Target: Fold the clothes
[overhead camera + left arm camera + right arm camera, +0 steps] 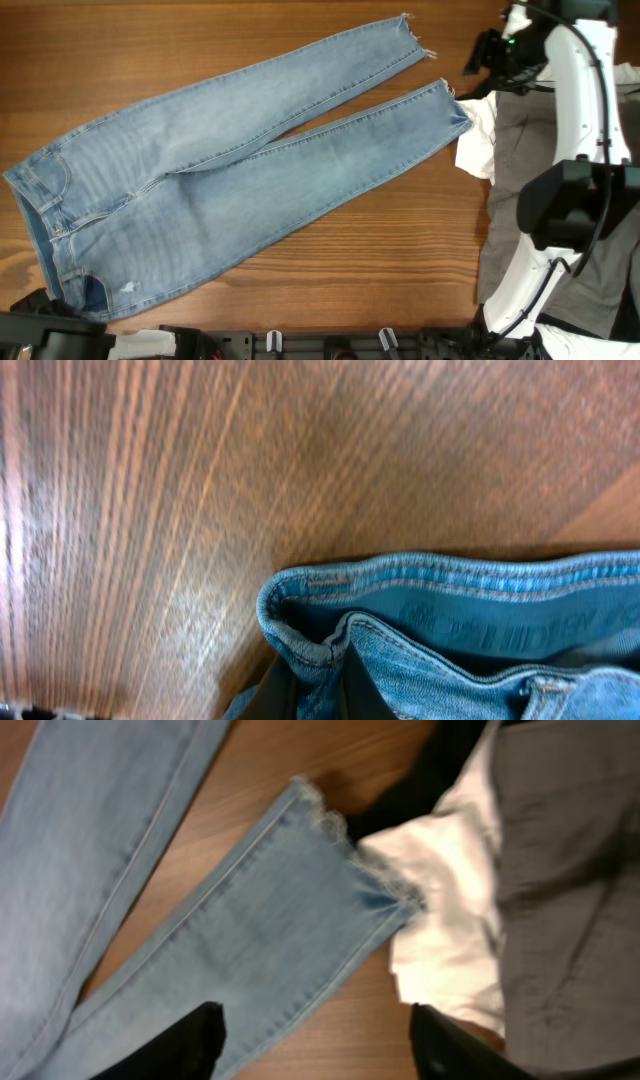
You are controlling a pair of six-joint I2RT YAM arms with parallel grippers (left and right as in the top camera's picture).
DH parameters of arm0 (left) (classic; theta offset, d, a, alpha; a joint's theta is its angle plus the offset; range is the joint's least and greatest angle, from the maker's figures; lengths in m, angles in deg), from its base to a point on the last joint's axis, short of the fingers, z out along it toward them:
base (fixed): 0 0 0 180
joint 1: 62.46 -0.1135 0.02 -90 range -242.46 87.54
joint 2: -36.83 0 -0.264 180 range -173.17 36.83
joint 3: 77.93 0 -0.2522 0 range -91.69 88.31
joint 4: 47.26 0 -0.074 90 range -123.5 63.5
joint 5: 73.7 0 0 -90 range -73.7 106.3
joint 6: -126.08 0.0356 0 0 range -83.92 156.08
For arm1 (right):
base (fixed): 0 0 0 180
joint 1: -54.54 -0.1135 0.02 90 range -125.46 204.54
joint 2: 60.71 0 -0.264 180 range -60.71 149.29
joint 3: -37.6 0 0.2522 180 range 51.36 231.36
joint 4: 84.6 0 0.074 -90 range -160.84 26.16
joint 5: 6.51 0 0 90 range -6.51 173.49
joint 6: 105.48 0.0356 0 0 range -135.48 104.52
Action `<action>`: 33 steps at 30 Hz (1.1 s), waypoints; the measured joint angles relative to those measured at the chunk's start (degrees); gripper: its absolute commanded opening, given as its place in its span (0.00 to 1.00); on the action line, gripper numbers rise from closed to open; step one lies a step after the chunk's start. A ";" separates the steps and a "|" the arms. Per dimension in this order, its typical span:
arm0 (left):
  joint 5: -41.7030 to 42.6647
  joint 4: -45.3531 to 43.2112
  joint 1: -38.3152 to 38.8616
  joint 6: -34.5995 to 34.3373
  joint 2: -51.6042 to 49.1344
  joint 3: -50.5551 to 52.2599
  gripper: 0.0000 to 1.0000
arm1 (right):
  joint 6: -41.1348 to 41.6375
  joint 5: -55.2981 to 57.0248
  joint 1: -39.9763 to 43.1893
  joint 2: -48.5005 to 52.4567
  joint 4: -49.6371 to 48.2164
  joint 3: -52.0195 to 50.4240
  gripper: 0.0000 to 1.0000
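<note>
at the near edge of the wooden desk [330, 270], the left claw [48, 302] is fully closed, seemingly pinching the stitched waistband corner [300, 645] of the long light-blue denim jeans [230, 170], which lie flat and spread out, legs running away to the far right. further out, the right claw [320, 1035] hovers wide apart and empty above the frayed hem [350, 860], which touches a crumpled white garment [450, 890] beside grey trousers [570, 870] and a black garment [430, 770]. the first fold looks only just started; next, the right claw should drop and close on that hem.
</note>
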 measured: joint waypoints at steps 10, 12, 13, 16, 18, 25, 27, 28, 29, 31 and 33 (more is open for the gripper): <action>2.40 1.49 0.02 0.81 2.45 -0.94 0.04 | -0.52 -5.75 2.51 0.22 -11.96 -17.57 0.50; 2.62 1.49 0.04 0.81 2.89 -1.07 0.04 | -0.46 -7.50 2.43 0.22 -15.67 -21.97 0.45; 2.64 1.49 0.04 0.83 3.04 -1.11 0.04 | -0.28 -8.20 2.43 0.22 -17.14 -24.02 0.42; 2.69 1.49 0.04 0.81 3.34 -1.18 0.04 | -0.31 -10.54 2.38 0.22 -20.35 -28.50 0.43; 2.82 1.49 0.04 0.81 3.37 -1.18 0.04 | -0.31 -11.93 2.36 0.22 -22.25 -31.39 0.48; 2.82 1.46 0.04 0.81 3.39 -1.18 0.04 | 1.27 -14.08 2.38 0.11 -29.62 -38.86 0.51; 2.84 1.46 0.04 0.83 3.41 -1.22 0.04 | 2.99 -14.95 2.38 -0.52 -32.26 -40.19 0.51; 2.84 1.46 0.04 0.83 3.41 -1.22 0.04 | 3.43 -15.15 2.38 -0.68 -33.24 -40.59 0.50; 2.84 1.46 0.04 0.81 3.41 -1.22 0.04 | 3.82 -15.19 2.38 -0.83 -33.86 -40.94 0.49; 2.84 1.46 0.04 0.83 3.41 -1.25 0.04 | 4.28 -15.41 2.36 -1.09 -36.68 -41.64 0.45; 2.84 1.46 0.04 0.83 3.41 -1.27 0.04 | 4.59 -15.61 2.32 -1.09 -39.60 -41.86 0.36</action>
